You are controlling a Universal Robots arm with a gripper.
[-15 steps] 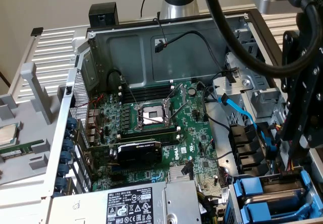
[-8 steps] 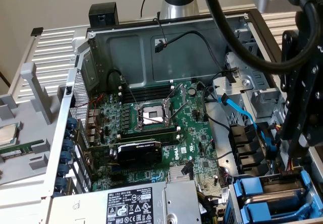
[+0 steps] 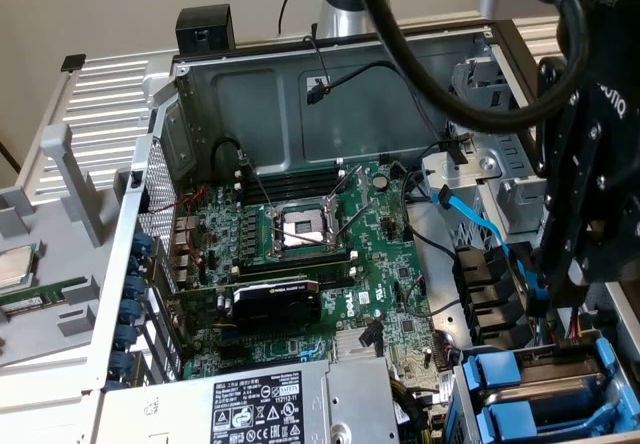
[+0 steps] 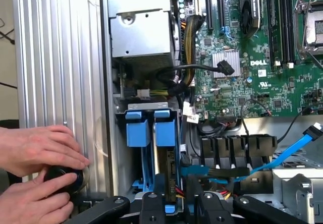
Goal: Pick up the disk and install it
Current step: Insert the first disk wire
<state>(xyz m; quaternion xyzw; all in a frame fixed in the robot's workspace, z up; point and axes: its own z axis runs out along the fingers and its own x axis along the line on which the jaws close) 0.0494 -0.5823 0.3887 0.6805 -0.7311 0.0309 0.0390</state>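
Open computer case (image 3: 300, 94), lying on its side, lid off.

Hidden or cut off: the robot arm (image 3: 590, 164) is cropped at the edge on the exterior view's right, and its black bulk covers part of the drive cage. The gripper (image 4: 176, 204) shows in the wrist view as two black fingers (image 4: 151, 206) with linkage bars, cropped at the frame edge. The fingers stand partly spread with a gap between them; whether they pinch anything cannot be told, since their tips merge with dark parts of the bay. The disk's metal body is mostly hidden; mainly its blue carrier tabs show.

Disk (image 4: 146, 133): seated in the drive cage (image 4: 146, 106) at the case's corner, blue tabs side by side, just beside the power supply. The gripper hangs directly at the cage's end, near or touching the blue plastic there.

Contents of the case:
- Motherboard (image 3: 330, 254), green, with open CPU socket (image 3: 302, 227).
- Graphics card (image 3: 275, 304), black, upright in its slot.
- Power supply (image 3: 270, 404), silver, labelled.
- Blue SATA cable (image 3: 490, 229), loose across the bay area.
- Black cable bundle (image 4: 186, 77) near the power supply.

Outside the case: a person's two hands (image 4: 35, 168) grip a black knob (image 4: 63, 178) on the ribbed table (image 4: 50, 57).
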